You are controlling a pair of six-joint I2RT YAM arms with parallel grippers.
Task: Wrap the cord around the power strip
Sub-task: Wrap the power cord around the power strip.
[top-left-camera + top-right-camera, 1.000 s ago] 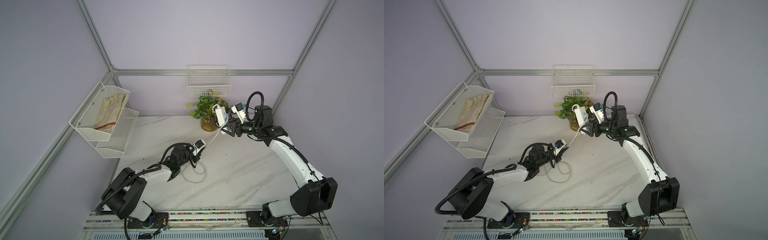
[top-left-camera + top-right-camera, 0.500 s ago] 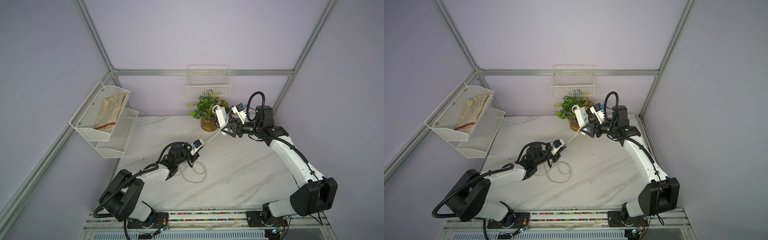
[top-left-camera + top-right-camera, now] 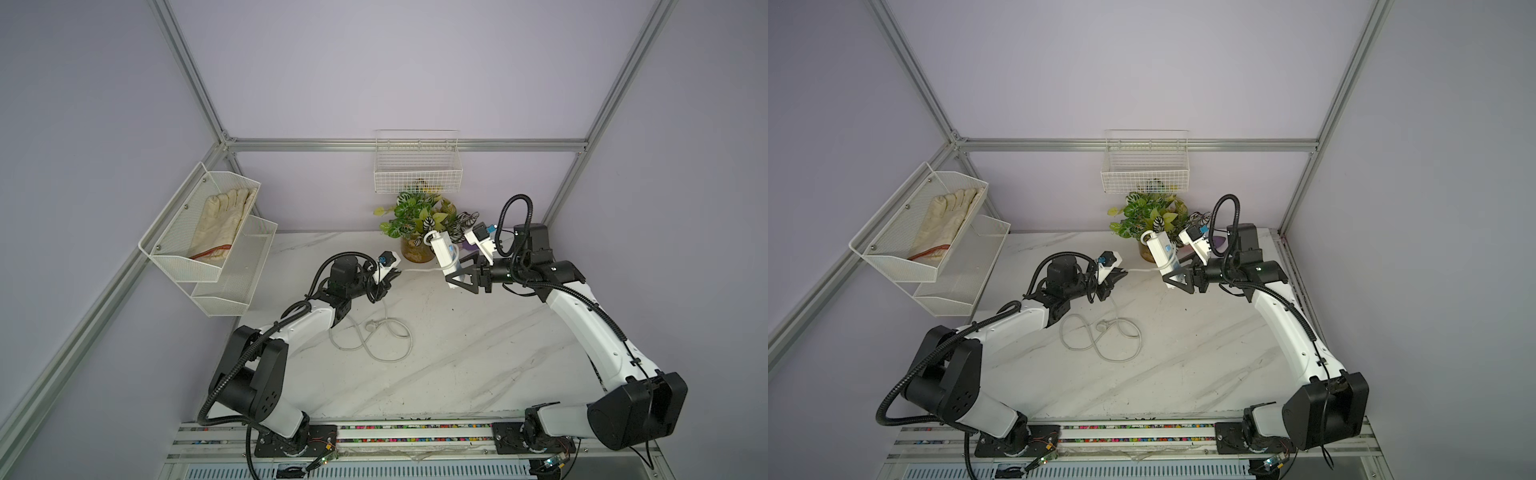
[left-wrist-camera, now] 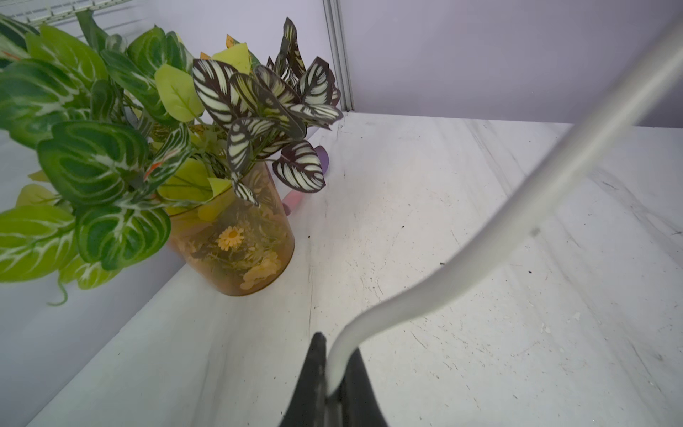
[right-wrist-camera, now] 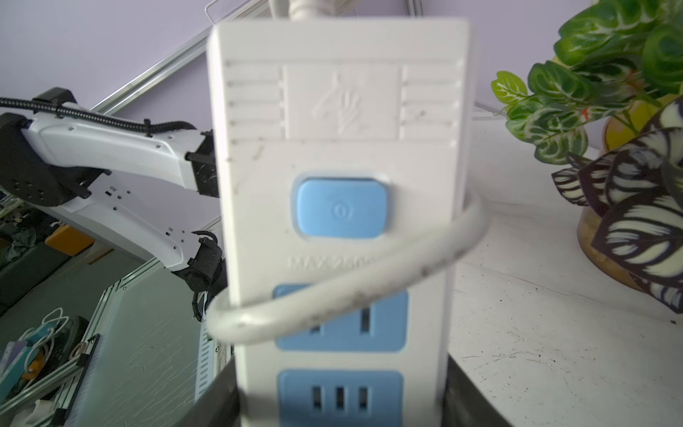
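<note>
The white power strip (image 3: 444, 253) (image 3: 1163, 257) with blue sockets and a blue button stands tilted upright above the back of the table. My right gripper (image 3: 457, 277) (image 3: 1177, 279) (image 5: 340, 403) is shut on its lower end. One turn of the pale cord (image 5: 351, 295) crosses its face below the button. From the strip the cord (image 3: 419, 270) (image 3: 1142, 270) runs almost straight to my left gripper (image 3: 392, 275) (image 3: 1121, 274) (image 4: 332, 366), which is shut on the cord (image 4: 517, 207). The remaining cord lies in loose loops (image 3: 386, 332) on the table, ending in the plug (image 3: 371, 327) (image 3: 1100, 328).
A potted plant (image 3: 419, 216) (image 4: 236, 244) stands just behind the strip, under a wire basket (image 3: 417, 166) on the back wall. A white mesh shelf (image 3: 166, 253) holding a glove (image 3: 220, 216) hangs on the left wall. The arms' base rail (image 3: 415, 432) runs along the front edge.
My left gripper has closed on the cord and moved slightly back and left, drawing the stretch to the strip straighter. The right arm and the strip have moved a little toward the front.
</note>
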